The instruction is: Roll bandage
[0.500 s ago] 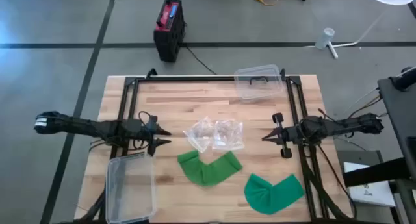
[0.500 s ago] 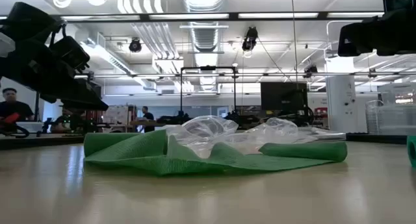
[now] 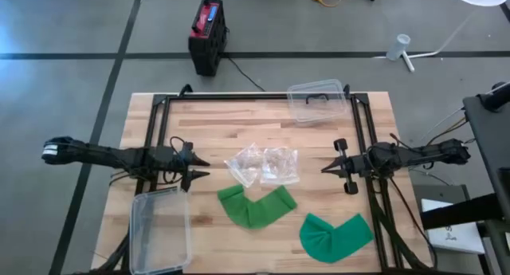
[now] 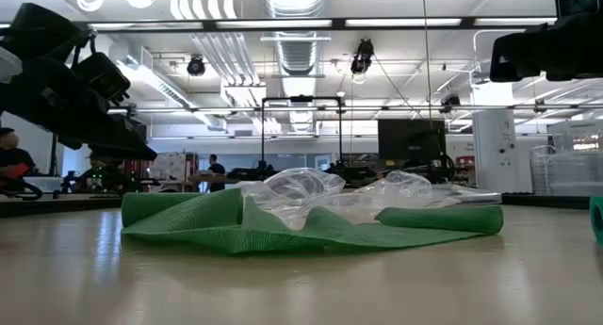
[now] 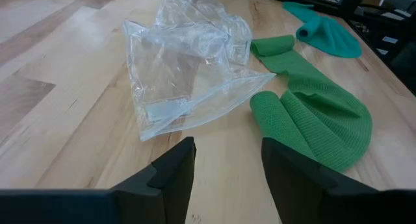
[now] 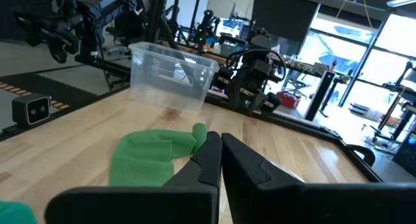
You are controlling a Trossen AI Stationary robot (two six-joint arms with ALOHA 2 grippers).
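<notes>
Counting bandages (image 3: 256, 205): 2 | plastic bags (image 3: 263, 164): seemingly 2 | bins (image 3: 162, 229): 2

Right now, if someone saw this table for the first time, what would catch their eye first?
Probably the two green bandages: one lies bent at mid-table, the other nearer the front right corner. Just behind the middle one sit crumpled clear plastic bags. The left pincer, open, and the right pincer, shut, flank the bags, both holding nothing.

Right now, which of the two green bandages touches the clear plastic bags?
The green bandage in the middle of the table; the other bandage lies apart, nearer the table's front right corner.
</notes>
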